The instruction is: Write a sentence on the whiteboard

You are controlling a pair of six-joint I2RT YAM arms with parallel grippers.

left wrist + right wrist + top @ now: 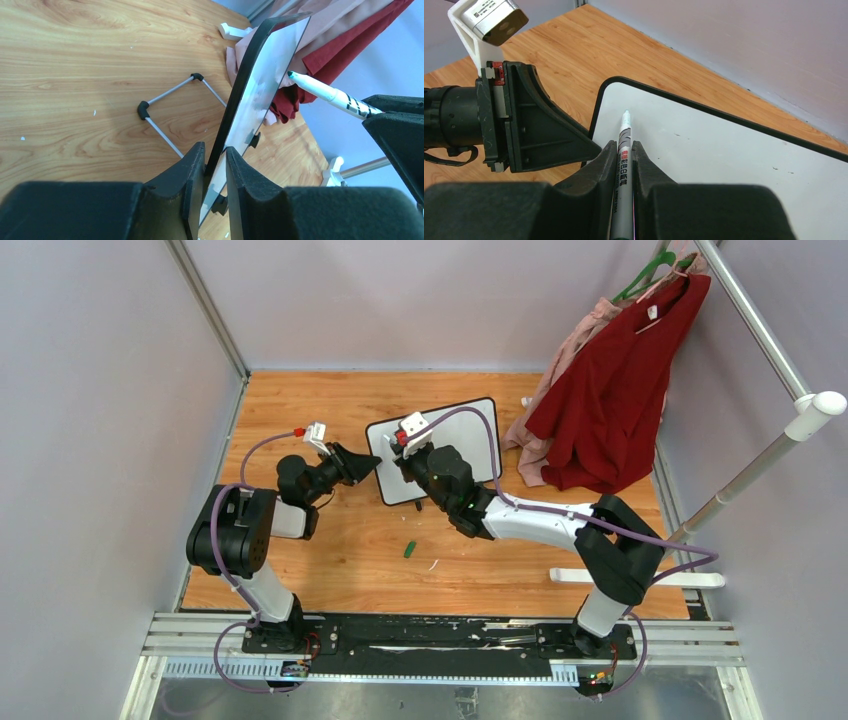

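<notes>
Worktop (340, 540): light wood-grain boards, closed in by pale grey walls (100, 390) on the left, the far side and the right. At the right side a white tube rack (760, 455) carries a red garment (610, 400) with a pink garment (575, 340) behind it, both draping down to the wood. A small green cap (409, 549) lies alone on the boards, nearer the arm bases than the board. The whiteboard (475, 440) sits mid-worktop, tipped up off the surface; face white, thin black frame, faint grey smudging visible in the left wrist view (260, 85). Behind it a grey wire bracket (144, 110) with black corner pieces rests flat on the wood. Left pincer (372, 468): narrowly parted, its two fingers clamped on the board's left edge, one finger on each face of the frame (215, 150). Right pincer (405, 455): over the board's left half, nearly closed, gripping a white marker (625, 135) lengthwise between the fingers (624, 147). The marker's green tip points at the board near its upper left corner; seen from the left wrist the marker (325, 92) stands just beside the face. Cannot tell whether the tip touches.
</notes>
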